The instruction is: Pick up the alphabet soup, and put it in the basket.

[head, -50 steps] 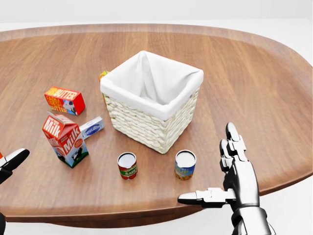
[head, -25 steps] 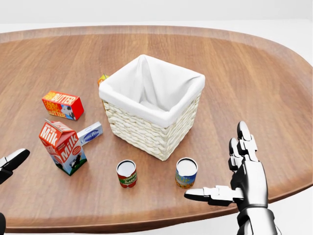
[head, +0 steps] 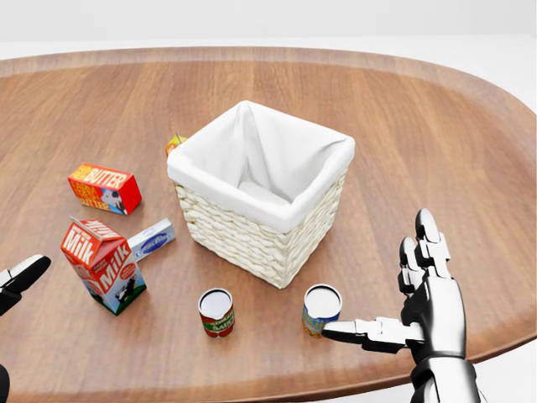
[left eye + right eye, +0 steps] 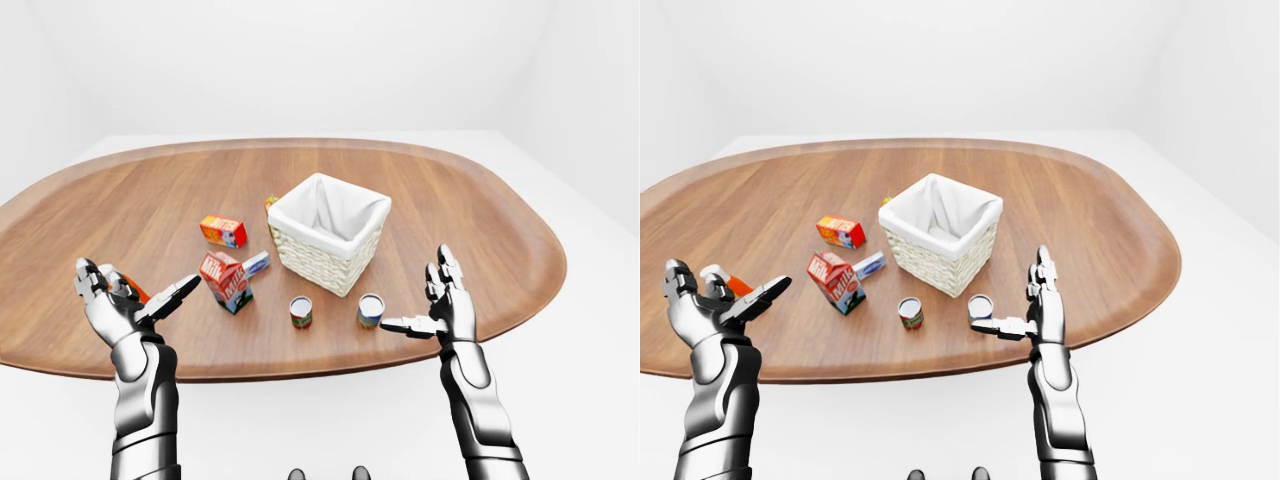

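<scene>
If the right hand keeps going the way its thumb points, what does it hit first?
Probably the blue and yellow can: the right hand's thumb tip already sits beside it, though contact is unclear.

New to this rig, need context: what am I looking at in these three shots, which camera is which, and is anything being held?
These are simulator renders of a humanoid robot with two arms and three-finger hands. All three cameras sit on its head: the head view looks down closely, and the two eye views are a wider, nearly identical pair.

On the wooden table stands a cloth-lined wicker basket. Below it in the head view are two cans, one with a red label and one with a blue and yellow label. To the left are a milk carton, a butter box and a small blue and white box.

Nothing is held. The right hand is open, its thumb reaching the blue and yellow can. The left hand is open too.
</scene>
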You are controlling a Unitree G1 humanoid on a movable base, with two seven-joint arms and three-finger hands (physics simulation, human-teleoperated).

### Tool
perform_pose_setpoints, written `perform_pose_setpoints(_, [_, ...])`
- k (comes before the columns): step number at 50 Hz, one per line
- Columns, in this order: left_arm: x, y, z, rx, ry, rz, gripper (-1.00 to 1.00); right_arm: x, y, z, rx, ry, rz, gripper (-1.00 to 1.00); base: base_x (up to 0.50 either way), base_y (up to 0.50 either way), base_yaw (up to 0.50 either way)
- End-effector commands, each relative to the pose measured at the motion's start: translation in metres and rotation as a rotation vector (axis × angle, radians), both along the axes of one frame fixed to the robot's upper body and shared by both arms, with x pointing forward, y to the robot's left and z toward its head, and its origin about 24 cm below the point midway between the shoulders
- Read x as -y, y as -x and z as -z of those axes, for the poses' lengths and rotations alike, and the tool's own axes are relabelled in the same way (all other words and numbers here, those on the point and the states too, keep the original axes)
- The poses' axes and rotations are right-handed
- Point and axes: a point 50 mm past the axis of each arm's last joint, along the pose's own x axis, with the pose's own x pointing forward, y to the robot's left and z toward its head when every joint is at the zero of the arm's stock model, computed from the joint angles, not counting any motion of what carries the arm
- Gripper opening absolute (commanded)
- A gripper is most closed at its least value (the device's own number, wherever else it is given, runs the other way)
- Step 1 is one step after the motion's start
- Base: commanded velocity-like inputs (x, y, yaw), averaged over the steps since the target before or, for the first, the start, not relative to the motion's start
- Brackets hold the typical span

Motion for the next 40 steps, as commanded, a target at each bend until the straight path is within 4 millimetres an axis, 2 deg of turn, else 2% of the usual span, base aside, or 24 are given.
perform_pose_setpoints(1, [0.0002, 0.0002, 0.0004, -0.001, 0.000, 0.002, 1.00, 0.0002, 0.0008, -0.0002, 0.000, -0.010, -0.001, 1.00, 0.08, 0.00, 0.00])
perform_pose_setpoints(40, [0.0003, -0.0003, 0.0012, -0.005, 0.001, 0.001, 1.00, -0.0003, 0.0000, 0.0007, 0.002, -0.017, -0.007, 1.00, 0.08, -0.01, 0.00])
